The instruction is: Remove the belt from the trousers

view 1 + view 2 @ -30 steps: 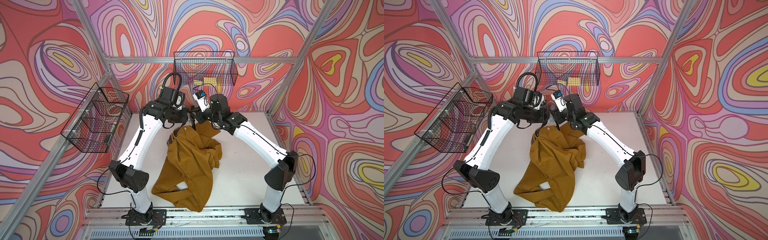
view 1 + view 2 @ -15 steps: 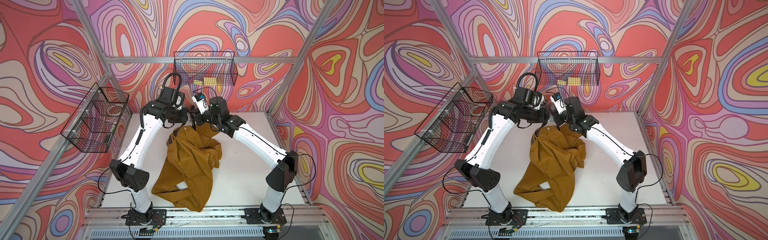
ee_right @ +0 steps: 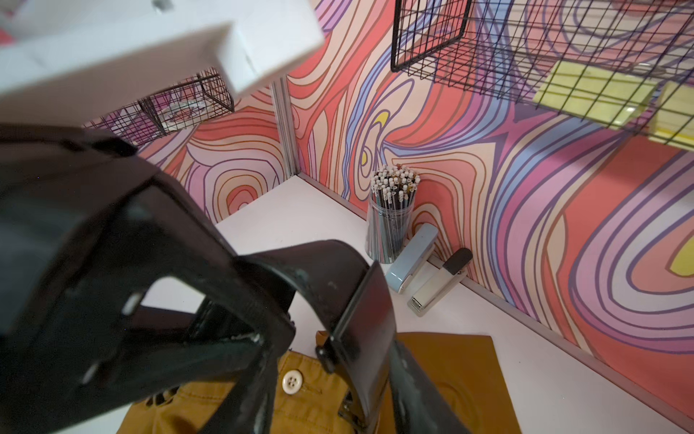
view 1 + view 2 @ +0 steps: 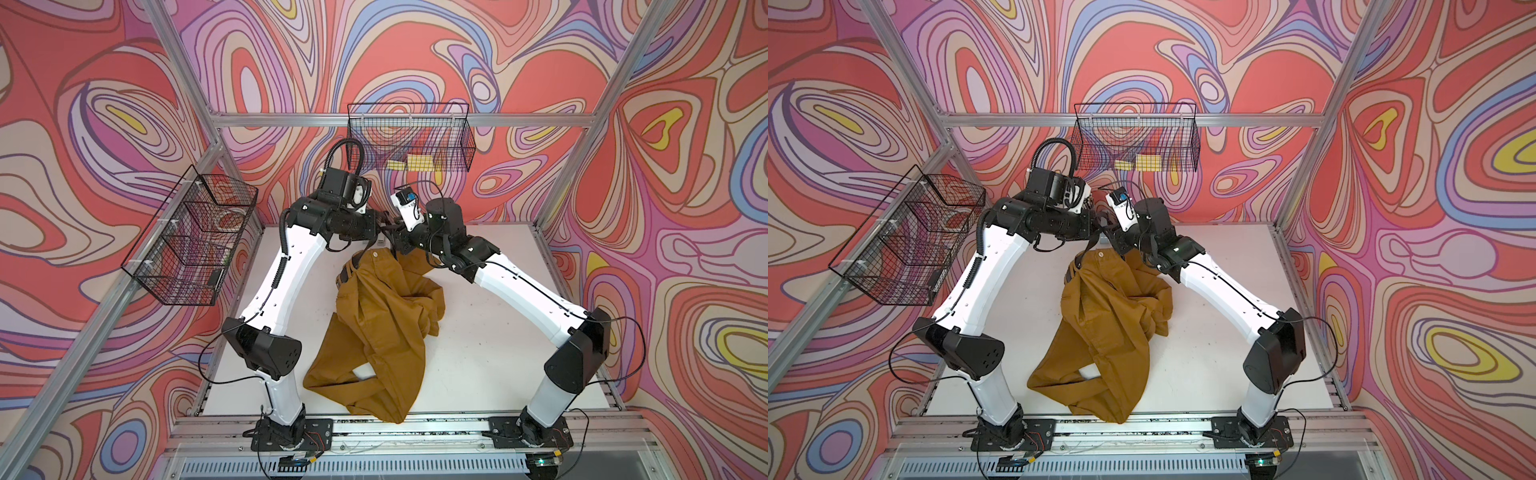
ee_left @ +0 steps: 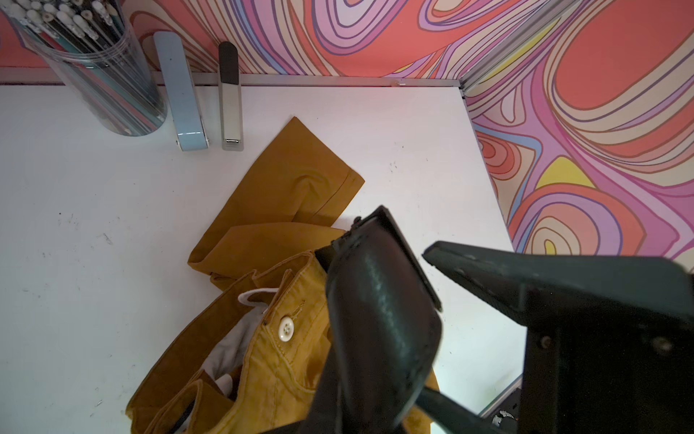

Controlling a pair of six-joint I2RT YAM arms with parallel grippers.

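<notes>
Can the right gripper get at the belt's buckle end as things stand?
Probably yes. The left gripper holds the belt with its end lifted above the trousers. The right gripper stands open right at the buckle, with nothing between them.

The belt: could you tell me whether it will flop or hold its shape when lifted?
Probably floppy yet springy: the belt bends in a smooth arc. Its buckle end likely swings heavier. The belt's glossy surface may slip.

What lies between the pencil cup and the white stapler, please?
A pale blue stapler lies between the cup and the white stapler, shown in both wrist views.
</notes>
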